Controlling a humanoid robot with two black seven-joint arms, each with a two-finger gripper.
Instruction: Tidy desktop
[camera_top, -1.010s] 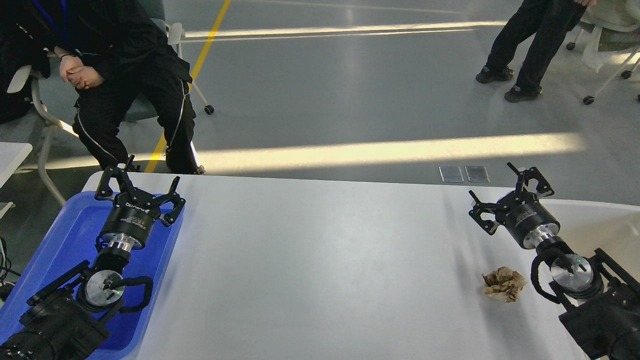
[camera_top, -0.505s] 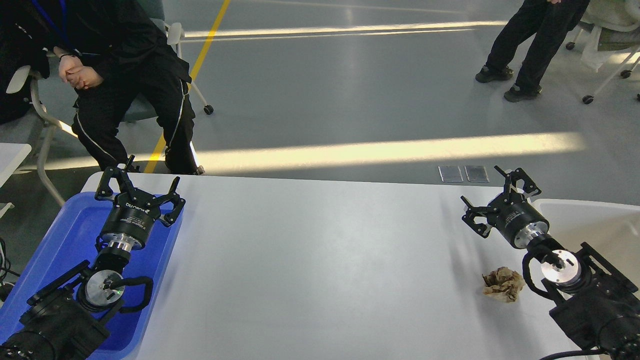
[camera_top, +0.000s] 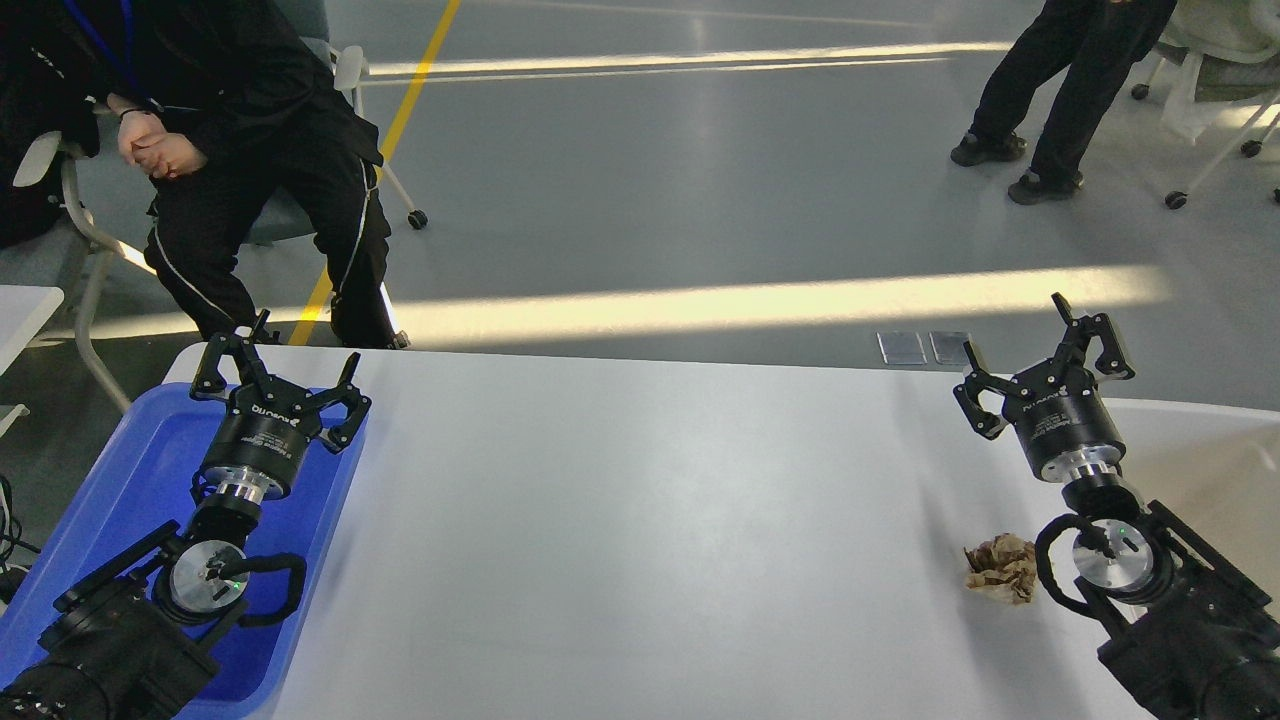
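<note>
The white desktop (camera_top: 640, 520) fills the lower part of the head view. A crumpled brown paper ball (camera_top: 1000, 567) lies on it at the right, just left of my right arm's wrist. My right gripper (camera_top: 1040, 345) is open and empty, raised above the far right edge of the desktop, well beyond the paper ball. My left gripper (camera_top: 280, 372) is open and empty, hovering over the far end of the blue tray (camera_top: 130, 480) at the left edge.
A white bin (camera_top: 1210, 460) sits at the right behind my right arm. A seated person (camera_top: 230, 150) is just beyond the table's far left corner. Another person (camera_top: 1060, 90) stands on the floor at the far right.
My right gripper has risen and swung right and away, turning so its fingers point further up. The left arm and the paper ball have not moved.
</note>
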